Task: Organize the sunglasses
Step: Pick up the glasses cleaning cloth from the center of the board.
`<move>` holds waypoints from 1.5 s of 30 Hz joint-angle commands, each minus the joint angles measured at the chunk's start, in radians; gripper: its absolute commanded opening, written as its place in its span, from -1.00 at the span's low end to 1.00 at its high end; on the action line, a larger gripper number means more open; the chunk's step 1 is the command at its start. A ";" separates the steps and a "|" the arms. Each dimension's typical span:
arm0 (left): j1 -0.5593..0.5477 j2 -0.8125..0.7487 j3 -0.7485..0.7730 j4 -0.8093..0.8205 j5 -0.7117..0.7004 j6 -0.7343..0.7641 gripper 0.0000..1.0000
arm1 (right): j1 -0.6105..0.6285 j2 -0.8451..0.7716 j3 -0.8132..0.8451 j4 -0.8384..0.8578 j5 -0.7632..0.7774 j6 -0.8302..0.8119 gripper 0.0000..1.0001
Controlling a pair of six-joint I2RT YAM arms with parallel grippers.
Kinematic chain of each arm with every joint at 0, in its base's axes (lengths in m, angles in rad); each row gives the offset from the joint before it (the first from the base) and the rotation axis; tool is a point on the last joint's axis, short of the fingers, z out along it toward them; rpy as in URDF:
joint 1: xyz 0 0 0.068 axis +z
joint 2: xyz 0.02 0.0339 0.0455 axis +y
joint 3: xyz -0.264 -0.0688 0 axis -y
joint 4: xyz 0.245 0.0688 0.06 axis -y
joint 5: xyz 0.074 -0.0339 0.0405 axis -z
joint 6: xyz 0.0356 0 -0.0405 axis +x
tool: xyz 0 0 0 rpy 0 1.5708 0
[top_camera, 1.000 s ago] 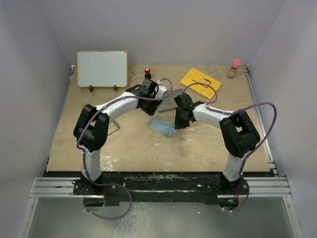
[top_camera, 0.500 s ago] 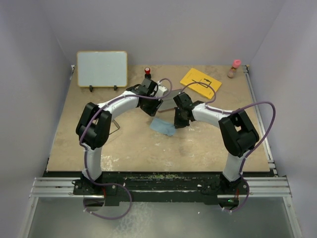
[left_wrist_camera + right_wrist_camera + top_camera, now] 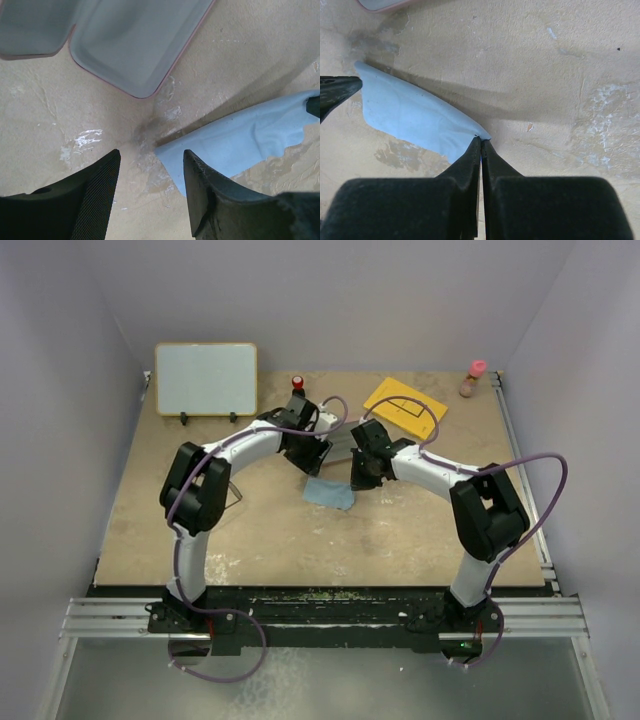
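- The right gripper [image 3: 481, 146] had its fingers pressed together, pinching one corner of the light blue cloth [image 3: 415, 119] and holding that corner just off the table [image 3: 560, 70].
- The rest of the cloth trailed away from the pinch toward 10 o'clock in the right wrist view and lay on the table.
- The left gripper [image 3: 151, 156] was spread, with nothing between its fingers. It hung low over the table, and the opposite corner of the cloth lay just beside its finger on the 3 o'clock side.
- The pinkish-brown case [image 3: 132, 47] lay open, grey lining up, at 12 o'clock from the left gripper and near the cloth but apart from it.
- The sunglasses [image 3: 238, 496] showed only as thin dark wire on the table at 9 o'clock from the cloth. They were well apart from both grippers, just beside the left arm's elbow, and too small to tell how they lay.
- Along the far edge stood a whiteboard [image 3: 206, 378] at 11 o'clock, a yellow sheet [image 3: 405, 405] at 1 o'clock, and a pink-capped bottle [image 3: 476, 377] in the corner.
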 commanded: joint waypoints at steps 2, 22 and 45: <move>0.004 0.027 0.044 0.001 0.035 0.005 0.15 | -0.002 -0.020 0.020 -0.003 0.013 -0.008 -1.00; -0.006 0.047 -0.002 -0.008 0.077 0.028 0.14 | -0.004 0.003 0.029 -0.012 0.014 -0.010 -1.00; -0.041 0.047 -0.053 -0.034 0.117 -0.043 0.00 | -0.004 0.018 0.035 -0.004 0.009 -0.001 -1.00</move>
